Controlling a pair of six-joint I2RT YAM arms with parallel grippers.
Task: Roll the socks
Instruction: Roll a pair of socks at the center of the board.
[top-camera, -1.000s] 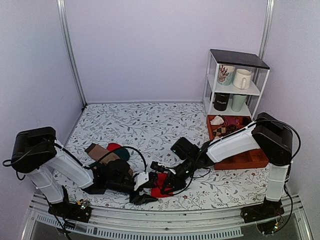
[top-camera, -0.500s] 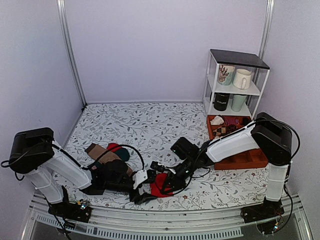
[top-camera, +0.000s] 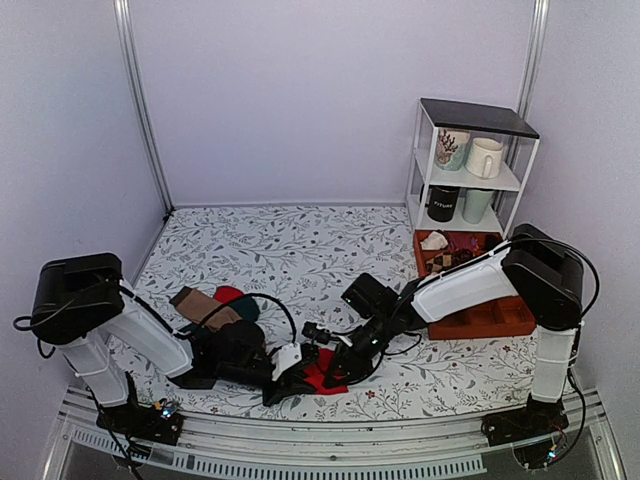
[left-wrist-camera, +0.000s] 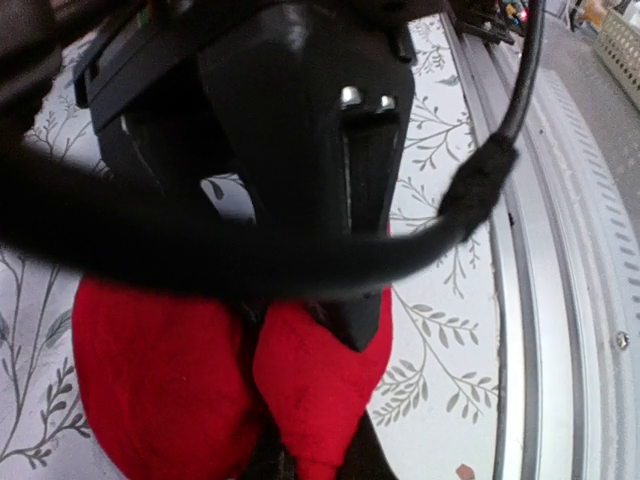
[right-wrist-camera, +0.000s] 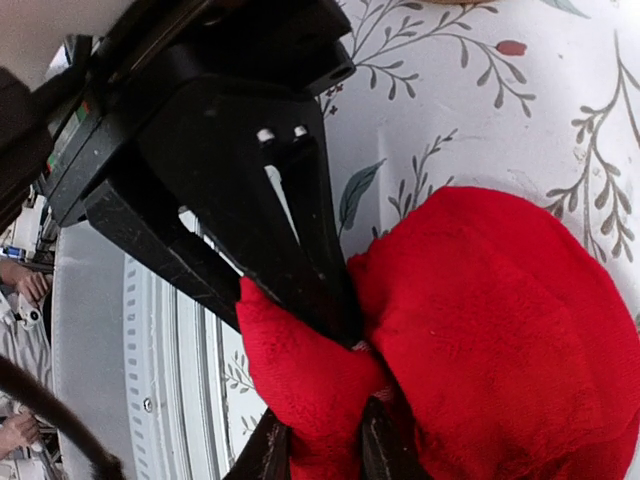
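The red socks (top-camera: 322, 378) lie bunched on the flowered table near its front edge, between my two grippers. My left gripper (top-camera: 292, 372) comes in from the left. In the left wrist view it (left-wrist-camera: 315, 440) is shut on a fold of the socks (left-wrist-camera: 160, 390). My right gripper (top-camera: 338, 365) reaches in from the right. In the right wrist view it (right-wrist-camera: 325, 430) pinches another fold of the socks (right-wrist-camera: 500, 330) between its dark fingers (right-wrist-camera: 268, 450). The two grippers almost touch, and each wrist view shows the other's black finger against the cloth. No pale end shows.
A tan-brown sock (top-camera: 195, 302), a dark green sock (top-camera: 246, 308) and a small red piece (top-camera: 228, 293) lie behind the left arm. A brown tray (top-camera: 500, 318) and a white shelf with mugs (top-camera: 470, 170) stand at the right. A metal rail (top-camera: 330, 445) runs along the front edge.
My left gripper, open before, has slid right up to the red socks and shut on a fold. The right gripper stays at the socks.
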